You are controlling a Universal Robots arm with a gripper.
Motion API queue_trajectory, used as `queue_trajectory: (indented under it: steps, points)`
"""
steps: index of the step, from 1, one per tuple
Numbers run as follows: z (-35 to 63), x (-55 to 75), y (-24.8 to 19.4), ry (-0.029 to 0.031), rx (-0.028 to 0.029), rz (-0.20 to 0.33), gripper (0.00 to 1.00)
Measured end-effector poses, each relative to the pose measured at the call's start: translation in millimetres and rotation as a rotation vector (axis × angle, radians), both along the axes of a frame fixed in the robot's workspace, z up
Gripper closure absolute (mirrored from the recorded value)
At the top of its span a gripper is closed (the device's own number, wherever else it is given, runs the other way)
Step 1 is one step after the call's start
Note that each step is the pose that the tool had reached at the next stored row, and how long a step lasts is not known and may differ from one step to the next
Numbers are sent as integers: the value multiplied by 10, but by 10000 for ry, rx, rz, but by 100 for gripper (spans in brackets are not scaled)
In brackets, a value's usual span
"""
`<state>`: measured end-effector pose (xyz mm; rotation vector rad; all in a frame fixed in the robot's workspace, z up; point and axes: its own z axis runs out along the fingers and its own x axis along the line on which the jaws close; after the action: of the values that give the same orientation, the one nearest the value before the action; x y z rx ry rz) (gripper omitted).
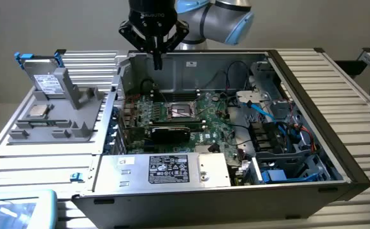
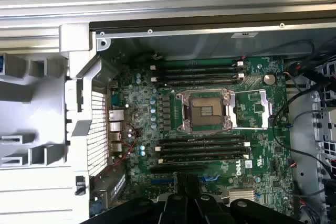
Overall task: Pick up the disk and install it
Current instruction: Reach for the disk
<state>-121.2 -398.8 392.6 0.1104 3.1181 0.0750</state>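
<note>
Power supply (image 1: 172, 168) lies lower centre inside the open PC case (image 1: 204, 69). Hand (image 1: 157, 61) hangs upper centre over the motherboard (image 1: 185, 114), fingers pressed together, pinching nothing. Disk (image 1: 46, 78) stands upright in a grey holder (image 1: 57, 119) at upper left, probably propped for an easy edge grab. Slatted metal worktop (image 1: 38, 157), plain wall behind.

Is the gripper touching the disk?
Apart. In the exterior view the gripper hangs above the open case, while the disk stands in the grey holder at that view's left.

Green mobo (image 2: 257, 74) inside open PC case (image 2: 210, 31), CPU socket (image 2: 206, 110) empty w/ RAM slots (image 2: 199, 69) on both sides. Hand (image 2: 188, 192) closed, over board edge.
</note>
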Motion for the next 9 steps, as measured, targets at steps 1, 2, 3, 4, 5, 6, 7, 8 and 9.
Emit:
queue_trajectory:
  steps: [1,2,3,4,5,6,7,8,9]
  points:
    - [0,0,0,0,0,0,89]
    - [0,0,0,-1,0,0,89]
    - [0,0,0,0,0,0,89]
    - [0,0,0,-1,0,0,89]
    - [0,0,0,0,0,-1,89]
    - [0,0,0,0,0,0,89]
    - [0,0,0,0,0,0,89]
    - [0,0,0,0,0,0,89]
    - [0,0,0,0,0,0,89]
